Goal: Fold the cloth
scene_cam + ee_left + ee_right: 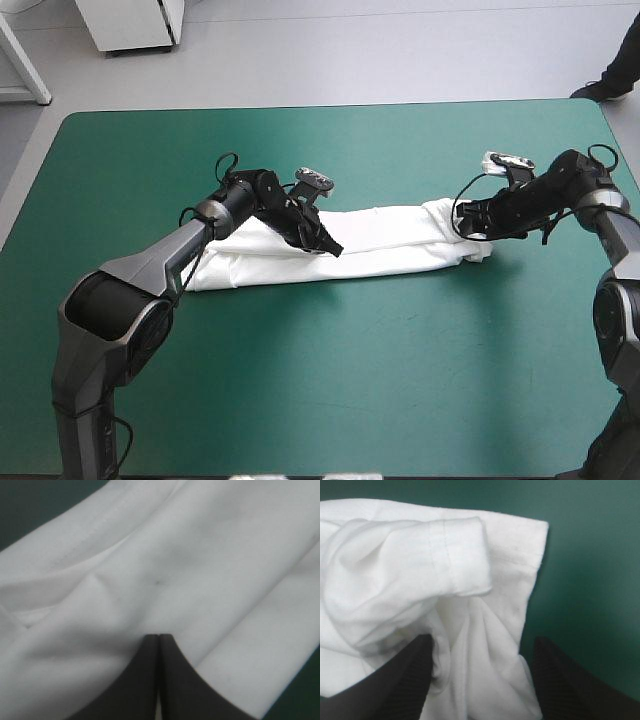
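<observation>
The white T-shirt (390, 240) lies folded into a long band across the middle of the teal-green table (330, 380). My left gripper (330, 247) rests on the band left of its middle. In the left wrist view its black fingers (172, 680) meet in one arch (159, 637), with a thin pale line of cloth (165, 565) between them. My right gripper (478, 232) is at the band's right end. It stands open (482, 640), with rumpled cloth and a hemmed sleeve cuff (460, 555) between and ahead of its fingers (405, 680).
Bare teal-green cover (590, 570) lies beside the shirt's right end. The table's far edge (330, 107) and wide front area surround the band.
</observation>
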`<action>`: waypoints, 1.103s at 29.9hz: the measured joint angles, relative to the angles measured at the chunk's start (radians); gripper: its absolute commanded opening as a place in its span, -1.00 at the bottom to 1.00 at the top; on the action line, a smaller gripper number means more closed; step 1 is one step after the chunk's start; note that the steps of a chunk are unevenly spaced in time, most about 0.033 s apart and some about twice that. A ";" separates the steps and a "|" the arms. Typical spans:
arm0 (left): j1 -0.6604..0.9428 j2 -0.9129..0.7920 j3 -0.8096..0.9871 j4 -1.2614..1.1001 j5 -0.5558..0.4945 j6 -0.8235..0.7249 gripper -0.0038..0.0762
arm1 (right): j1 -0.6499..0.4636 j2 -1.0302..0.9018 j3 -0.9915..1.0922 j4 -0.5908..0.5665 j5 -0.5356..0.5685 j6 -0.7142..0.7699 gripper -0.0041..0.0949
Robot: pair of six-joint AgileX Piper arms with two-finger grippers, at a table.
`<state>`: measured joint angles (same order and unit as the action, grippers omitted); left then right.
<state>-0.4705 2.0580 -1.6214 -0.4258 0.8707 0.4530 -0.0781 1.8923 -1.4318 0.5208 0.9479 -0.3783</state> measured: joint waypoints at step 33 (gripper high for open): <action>-0.001 0.001 -0.001 0.021 0.001 -0.009 -0.93 | 0.075 0.126 -0.046 0.136 0.006 -0.033 -0.94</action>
<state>-0.4715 2.0592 -1.6224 -0.4049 0.8715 0.4438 -0.0027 2.0179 -1.4781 0.6565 0.9544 -0.4116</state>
